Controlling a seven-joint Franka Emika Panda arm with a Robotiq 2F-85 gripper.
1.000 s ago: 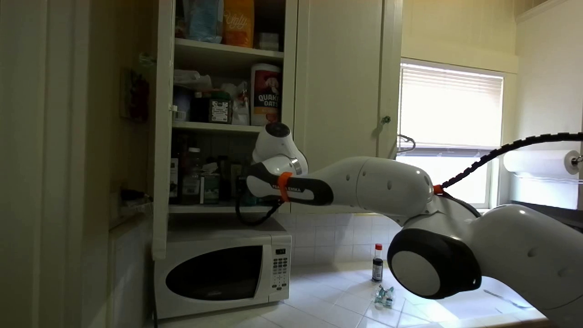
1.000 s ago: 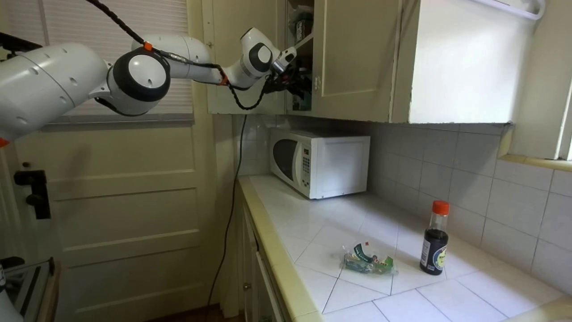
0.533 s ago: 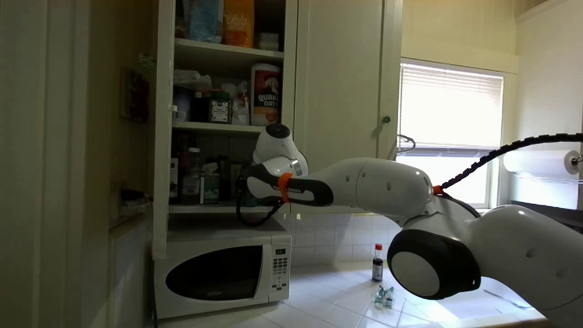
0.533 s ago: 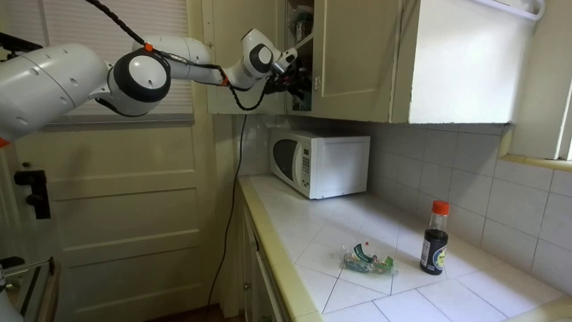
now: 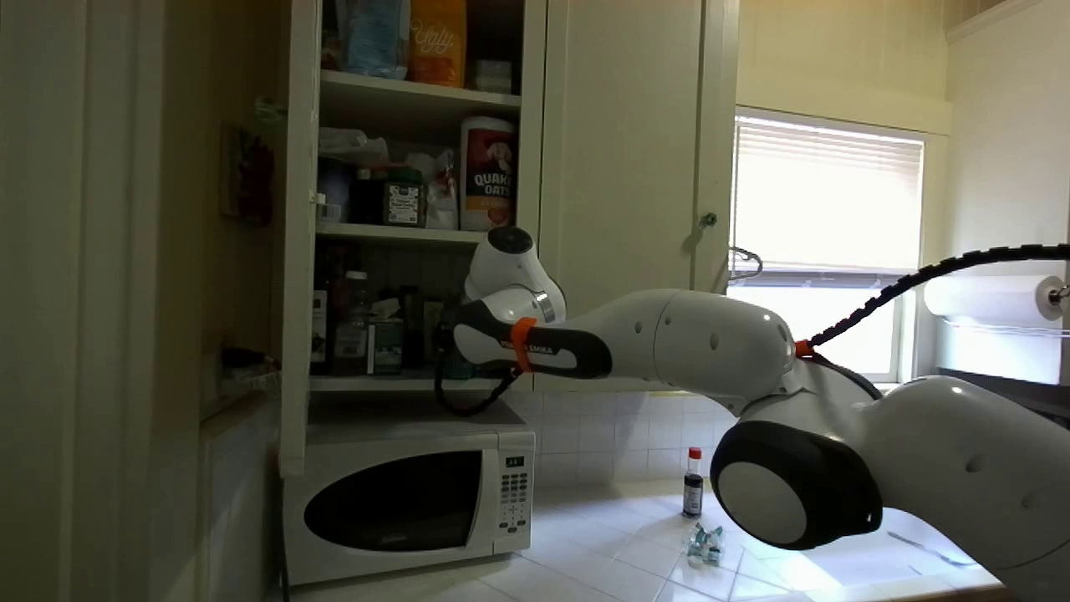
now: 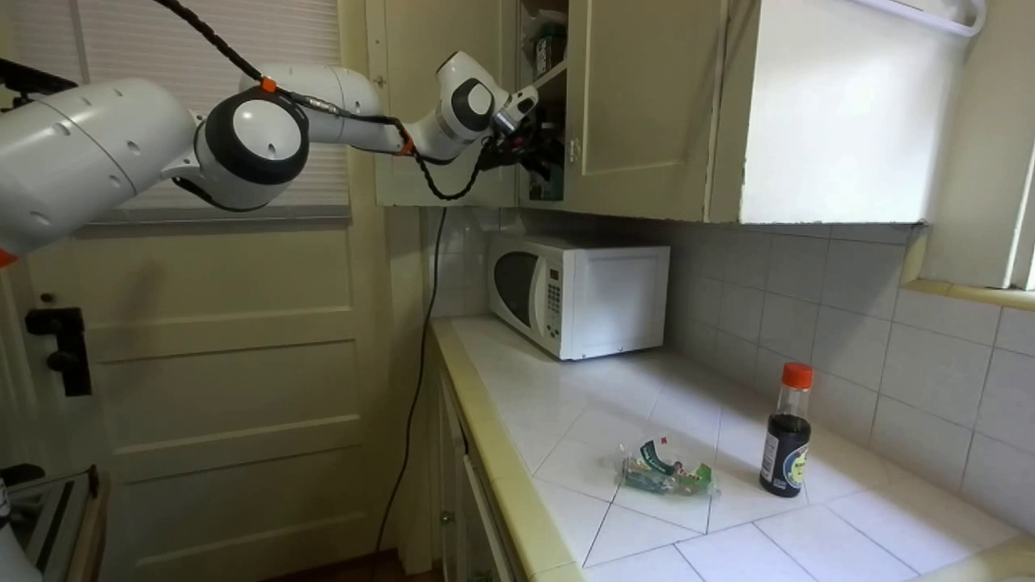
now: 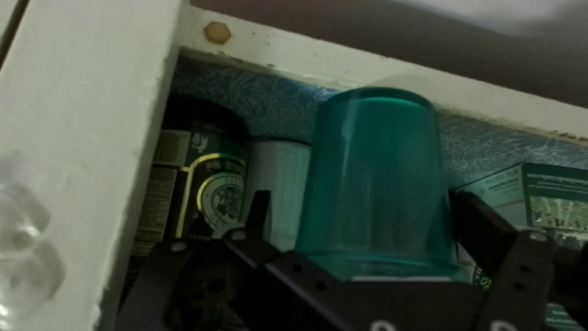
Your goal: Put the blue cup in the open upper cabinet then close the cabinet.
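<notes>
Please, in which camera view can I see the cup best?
The wrist view: there the cup appears large and nearly whole. In both exterior views, only a small teal part, apparently of it, shows; the rest is hidden.

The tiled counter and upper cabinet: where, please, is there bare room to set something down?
Bare tiles lie between the microwave and the plastic packet, and between the red-capped bottle and the wall. Crowded: the lowest shelf of the upper cabinet, where containers flank the blue cup.
</notes>
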